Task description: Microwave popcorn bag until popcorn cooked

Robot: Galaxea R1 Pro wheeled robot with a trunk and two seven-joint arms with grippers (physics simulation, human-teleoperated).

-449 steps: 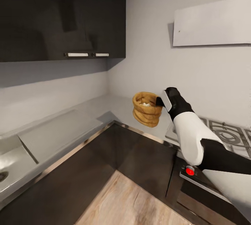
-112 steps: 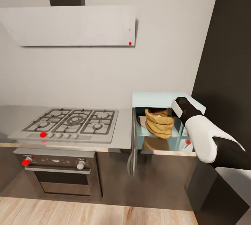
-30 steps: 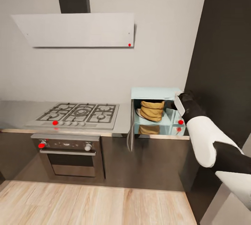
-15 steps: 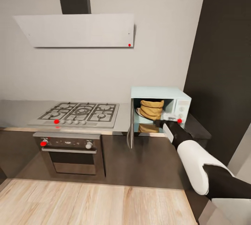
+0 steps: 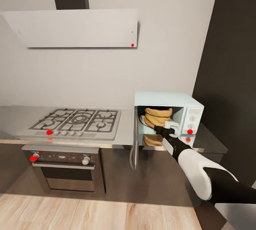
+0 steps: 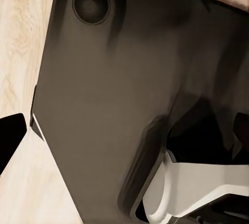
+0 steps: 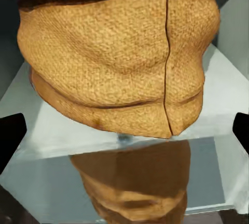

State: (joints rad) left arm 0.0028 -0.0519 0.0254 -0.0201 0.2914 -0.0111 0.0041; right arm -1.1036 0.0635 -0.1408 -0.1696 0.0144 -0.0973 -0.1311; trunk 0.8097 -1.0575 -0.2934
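One bag [image 5: 157, 116] sat upright inside the one microwave [image 5: 167, 99], door [image 5: 135, 138] swung open. Right gripper [image 5: 164, 129] sat just in front of the bag, jaws spread wide, holding nothing. Left gripper's jaws: cannot tell. Hob [image 5: 73, 123] had five burners; oven [image 5: 64, 167] had two knobs

My right arm entered from the lower right of the head view and reached up and left toward the frame's centre, its black upper section giving way to a white forearm and then a black wrist. My right gripper [image 5: 164, 129] sat just right of centre in that view, its fingers pointing up and left. In the right wrist view, my fingertips [image 7: 11, 136] showed as dark shapes at the two side edges of the frame, spread wide apart with nothing held between them. In the left wrist view, one dark fingertip showed at the left edge.
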